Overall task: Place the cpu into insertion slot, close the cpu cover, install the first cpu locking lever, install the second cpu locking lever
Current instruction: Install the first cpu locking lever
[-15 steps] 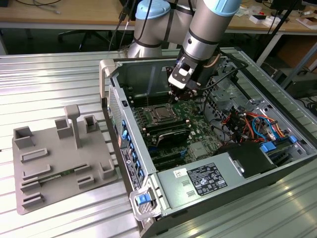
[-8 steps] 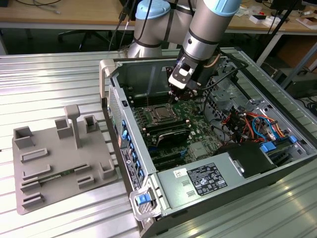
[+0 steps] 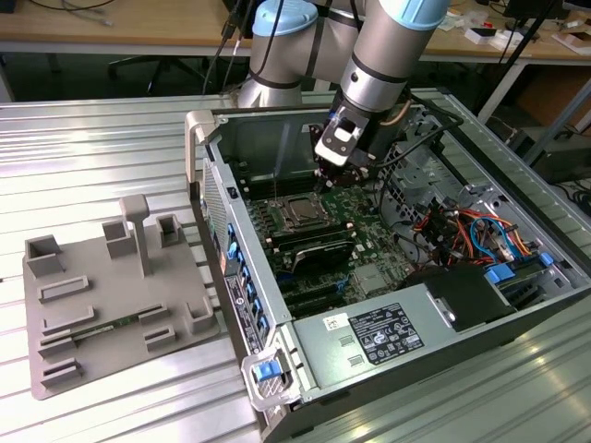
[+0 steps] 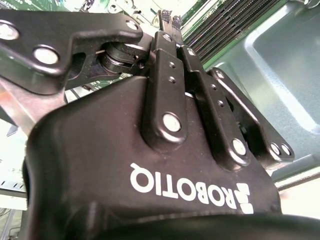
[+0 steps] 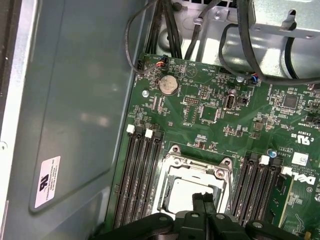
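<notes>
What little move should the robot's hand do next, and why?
Probably a small sidestep toward the cover's edge. The cpu already lies seated in the board, the cpu cover looks folded down around it, and the shut hand sits right over the chip. Locking the cover down seems to be what's left, though I can't be sure.

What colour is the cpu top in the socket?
Silver-grey; the cpu shows best in the first wrist view, framed by the cpu cover.
</notes>
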`<state>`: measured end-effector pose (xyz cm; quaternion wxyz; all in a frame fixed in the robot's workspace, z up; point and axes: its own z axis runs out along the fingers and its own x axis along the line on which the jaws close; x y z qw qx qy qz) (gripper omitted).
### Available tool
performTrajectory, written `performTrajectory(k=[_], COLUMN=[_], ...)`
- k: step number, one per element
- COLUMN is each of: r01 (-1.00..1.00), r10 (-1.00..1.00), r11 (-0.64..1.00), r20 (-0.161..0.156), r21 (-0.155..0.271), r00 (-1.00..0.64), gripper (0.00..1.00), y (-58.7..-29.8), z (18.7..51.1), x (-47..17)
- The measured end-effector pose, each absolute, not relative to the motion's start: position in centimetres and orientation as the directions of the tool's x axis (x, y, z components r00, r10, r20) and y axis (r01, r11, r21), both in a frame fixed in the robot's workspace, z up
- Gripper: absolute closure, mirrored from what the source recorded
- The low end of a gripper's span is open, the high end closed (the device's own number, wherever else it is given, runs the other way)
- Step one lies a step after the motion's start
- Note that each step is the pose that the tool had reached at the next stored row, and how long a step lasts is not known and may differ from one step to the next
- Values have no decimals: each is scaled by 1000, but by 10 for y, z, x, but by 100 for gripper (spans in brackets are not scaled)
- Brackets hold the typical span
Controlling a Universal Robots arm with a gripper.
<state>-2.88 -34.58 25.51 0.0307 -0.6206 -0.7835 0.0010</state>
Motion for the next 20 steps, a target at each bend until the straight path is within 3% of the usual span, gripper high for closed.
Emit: performTrajectory(k=[20], r01=[965], r10=[965], r11=[260], r20=[47], r21=[-40], r00=[-258], gripper=[89], y=[-346], z=[255], x=[-29])
